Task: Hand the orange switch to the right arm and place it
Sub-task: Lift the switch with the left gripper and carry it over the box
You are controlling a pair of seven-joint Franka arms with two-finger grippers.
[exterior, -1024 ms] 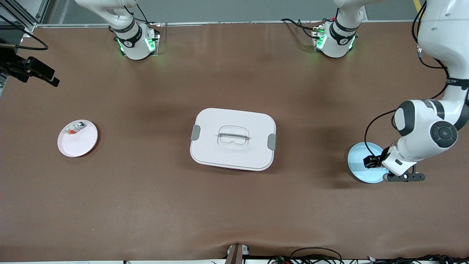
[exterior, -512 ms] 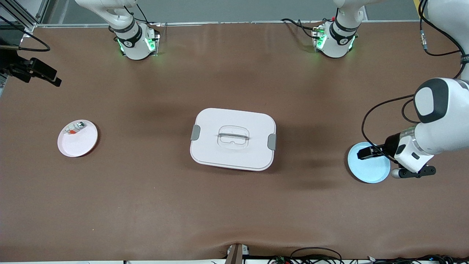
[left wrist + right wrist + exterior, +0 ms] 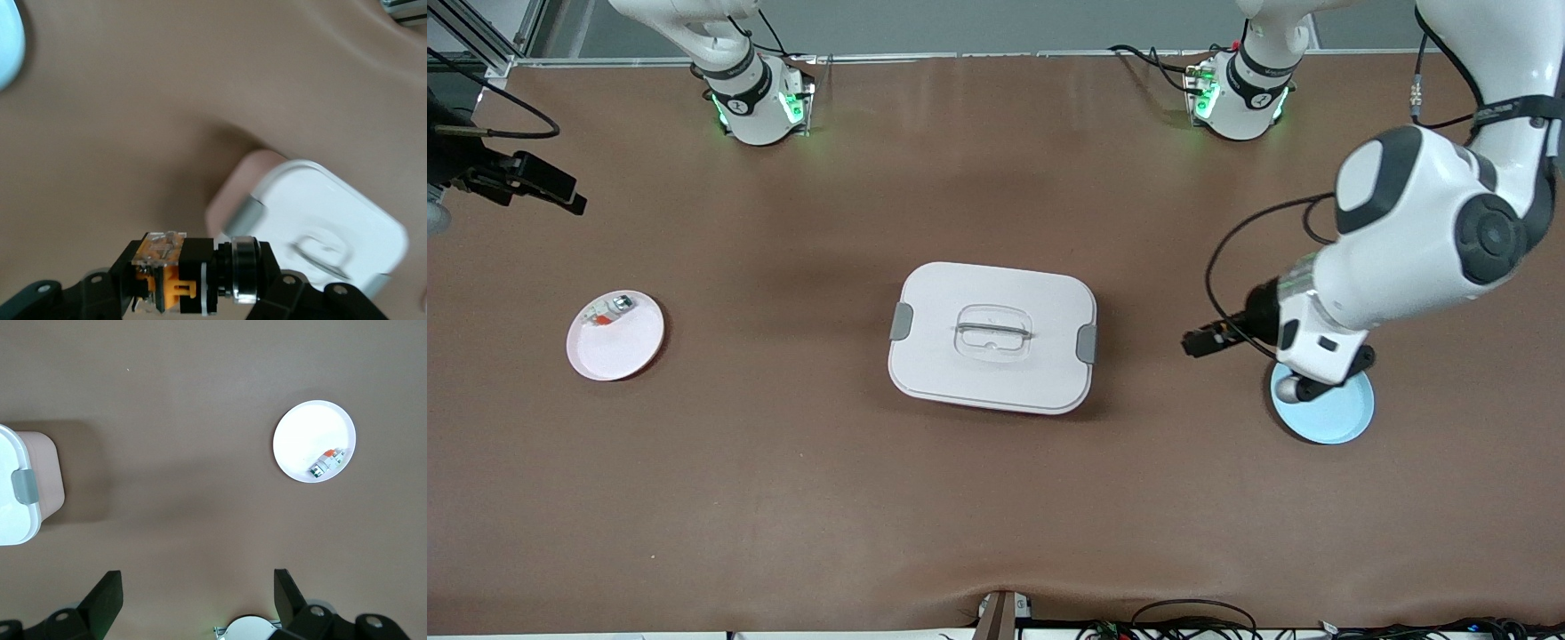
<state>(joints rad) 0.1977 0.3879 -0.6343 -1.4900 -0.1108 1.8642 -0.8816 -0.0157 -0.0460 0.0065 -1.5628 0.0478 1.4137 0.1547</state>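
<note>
My left gripper (image 3: 1197,343) is shut on the orange switch (image 3: 175,283), a stubby black part with orange pieces and a clear end, held sideways between the fingers. It hangs over bare table between the white lidded box (image 3: 992,336) and the pale blue plate (image 3: 1336,416). My right gripper (image 3: 547,185) is open and empty, high over the right arm's end of the table; its fingers (image 3: 107,600) spread wide in the right wrist view.
A small pinkish-white plate (image 3: 627,351) near the right arm's end holds a white-and-silver piece with a red bit (image 3: 607,311); both show in the right wrist view (image 3: 303,430). The box also shows in the left wrist view (image 3: 333,220).
My left gripper has risen from the blue plate with the switch and moved toward the box. My right gripper has drifted slightly.
</note>
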